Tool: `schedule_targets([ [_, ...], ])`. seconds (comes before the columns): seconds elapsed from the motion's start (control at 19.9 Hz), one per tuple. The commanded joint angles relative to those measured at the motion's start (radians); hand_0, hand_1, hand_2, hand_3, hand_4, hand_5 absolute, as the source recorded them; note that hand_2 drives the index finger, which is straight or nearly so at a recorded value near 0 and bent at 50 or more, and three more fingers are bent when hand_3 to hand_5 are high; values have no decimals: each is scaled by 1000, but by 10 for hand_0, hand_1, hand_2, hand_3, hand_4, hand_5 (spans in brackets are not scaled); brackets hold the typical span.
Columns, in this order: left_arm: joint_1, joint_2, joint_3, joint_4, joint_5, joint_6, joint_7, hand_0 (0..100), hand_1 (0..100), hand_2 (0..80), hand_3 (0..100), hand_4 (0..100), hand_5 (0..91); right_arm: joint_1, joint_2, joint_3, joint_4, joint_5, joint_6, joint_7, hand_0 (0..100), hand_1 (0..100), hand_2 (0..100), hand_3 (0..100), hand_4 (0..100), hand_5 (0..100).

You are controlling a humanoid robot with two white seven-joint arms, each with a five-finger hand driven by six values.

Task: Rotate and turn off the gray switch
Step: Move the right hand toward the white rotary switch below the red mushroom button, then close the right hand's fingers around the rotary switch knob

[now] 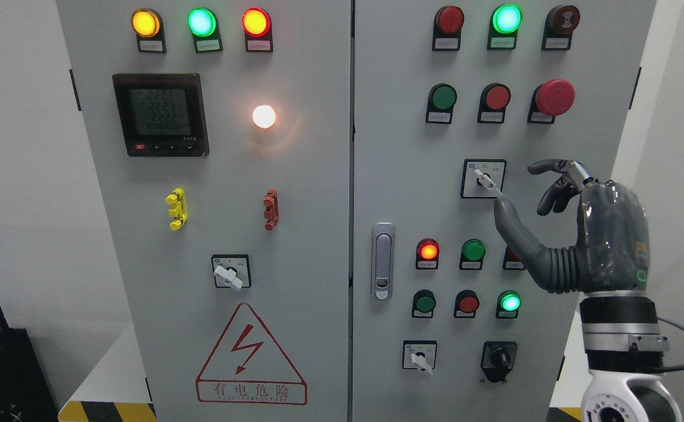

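Gray switch is sitting on the cabinet's right door, below the red mushroom button, its lever slanting down toward the right. The right robot hand, the only one showing, is hovering just right of this switch, fingers loosely spread and holding nothing; the thumb tip is lying just beside the lever's lower end, contact uncertain. Closing on the lever looks like the next step.

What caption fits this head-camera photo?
Right hand, fingers open, nears the gray switch on the cabinet.
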State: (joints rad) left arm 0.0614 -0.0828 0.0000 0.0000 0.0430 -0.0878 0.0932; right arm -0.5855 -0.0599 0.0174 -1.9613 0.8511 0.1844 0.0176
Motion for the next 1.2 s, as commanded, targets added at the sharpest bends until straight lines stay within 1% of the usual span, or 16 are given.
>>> schedule_targets([
  [0.0,0,0,-2,14,0,0,0,120,389,0,0,0,0,-23,14,39,47,2,47,-4,151,320,464,843,841,999],
  [0.1,0,0,-2,14,0,0,-1,120,389,0,0,0,0,-34,14,39,50,3,69,-4,144,319,475,840,842,1000],
  [0.35,0,0,-2,14,0,0,0,120,389,0,0,0,0,-50,14,38,78,25,78,-4,117,328,479,826,843,1000],
  [0.5,0,0,-2,14,0,0,0,120,389,0,0,0,0,-59,14,38,82,26,113,-4,87,325,489,822,845,1000],
  [0.6,0,0,-2,14,0,0,-1,120,389,0,0,0,0,-74,14,36,96,28,124,-4,84,329,491,820,845,1000],
  [0.8,0,0,-2,14,0,0,0,120,389,0,0,0,0,-77,14,36,104,34,144,-4,77,365,507,819,844,1000],
  [1.15,0,0,-2,14,0,0,0,120,389,0,0,0,0,-77,14,36,105,40,150,-1,66,379,527,817,844,1000],
])
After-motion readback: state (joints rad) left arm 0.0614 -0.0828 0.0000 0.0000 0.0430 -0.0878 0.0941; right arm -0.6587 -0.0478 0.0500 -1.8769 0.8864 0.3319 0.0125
